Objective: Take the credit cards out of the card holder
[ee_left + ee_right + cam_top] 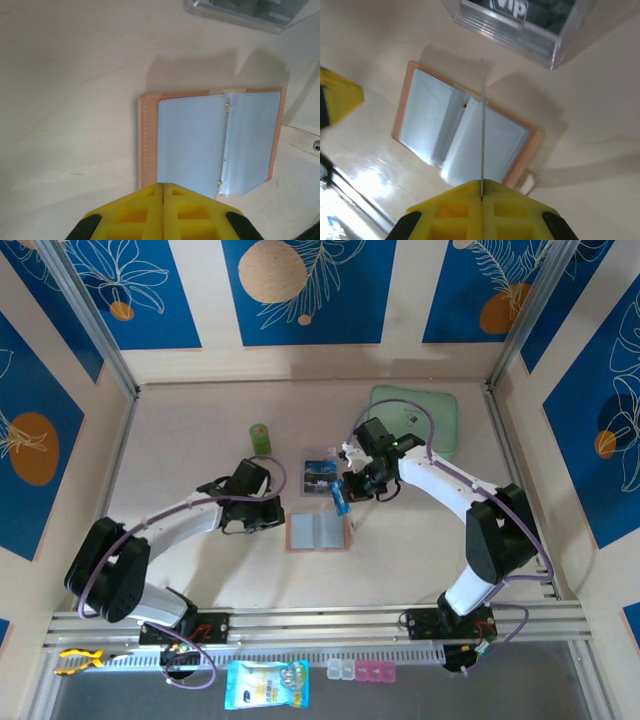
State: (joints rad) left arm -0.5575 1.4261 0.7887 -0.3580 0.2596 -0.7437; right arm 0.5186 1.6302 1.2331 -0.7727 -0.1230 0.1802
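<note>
The card holder [318,532] lies open and flat on the table, salmon-tan rim around greyish-blue panels [190,142]. My right gripper [345,496] hovers above its right half and is shut on a blue credit card [340,503], seen edge-on as a thin line [482,120] over the holder [505,142]. My left gripper [274,514] is shut with nothing in it, its yellow tips [163,186] at the holder's left near edge. More cards lie in a clear box [320,470] just behind the holder.
A mint-green pouch [415,418] lies at the back right and a small green cylinder [261,437] stands at the back left. The clear box [520,25] holds a card printed "VIP". A snack bag [266,684] and small pill cases [360,671] sit below the front rail.
</note>
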